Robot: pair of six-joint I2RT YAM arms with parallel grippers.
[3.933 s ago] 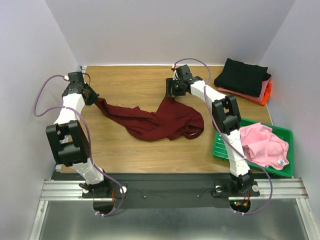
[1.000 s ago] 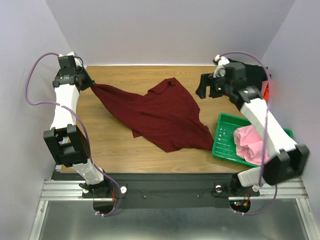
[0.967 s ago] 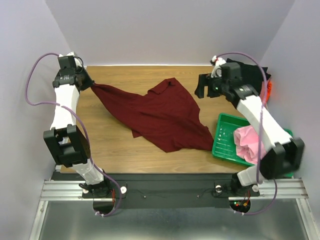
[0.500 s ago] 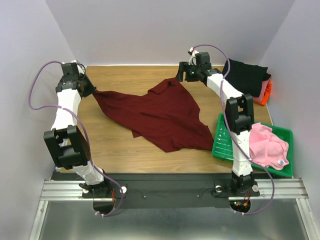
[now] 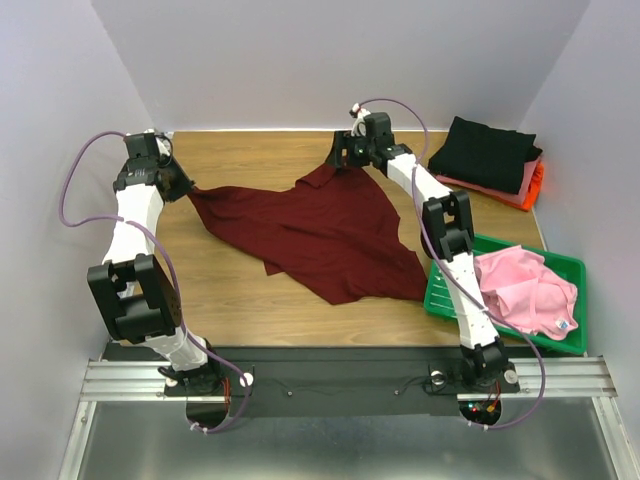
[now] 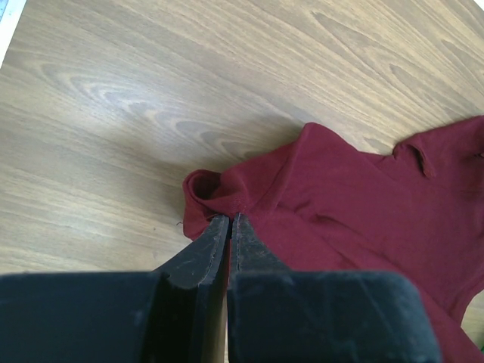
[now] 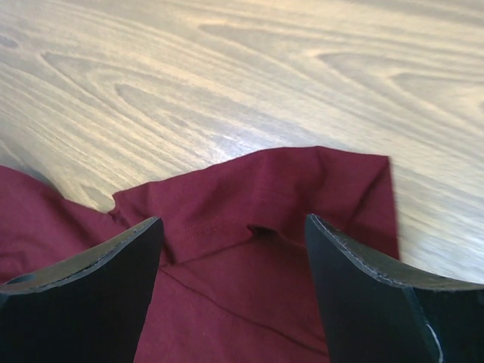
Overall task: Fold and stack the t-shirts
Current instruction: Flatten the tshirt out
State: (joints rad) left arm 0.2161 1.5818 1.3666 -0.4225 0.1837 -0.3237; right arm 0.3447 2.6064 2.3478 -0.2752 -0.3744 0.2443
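Note:
A dark maroon t-shirt [image 5: 320, 230] lies spread and crumpled across the middle of the wooden table. My left gripper [image 5: 183, 186] is at its left end, shut on a bunched corner of the cloth [image 6: 208, 193]; the fingertips [image 6: 229, 219] are pressed together on it. My right gripper [image 5: 341, 160] hovers open over the shirt's far corner [image 7: 302, 174], one finger on each side of a sleeve-like flap, with nothing gripped. A light pink t-shirt [image 5: 525, 285] lies heaped in the tray. Folded black [image 5: 485, 150], salmon [image 5: 522, 178] and orange [image 5: 538, 185] t-shirts are stacked at the far right.
The green plastic tray [image 5: 445, 295] stands at the near right, against the maroon shirt's lower right edge. Purple walls close in the table at the back and both sides. Bare wood [image 5: 250, 150] shows along the far edge and at the near left.
My right arm has swung left from the folded stack to the shirt's far corner, jaws still open. The left gripper keeps its hold and has shifted only slightly.

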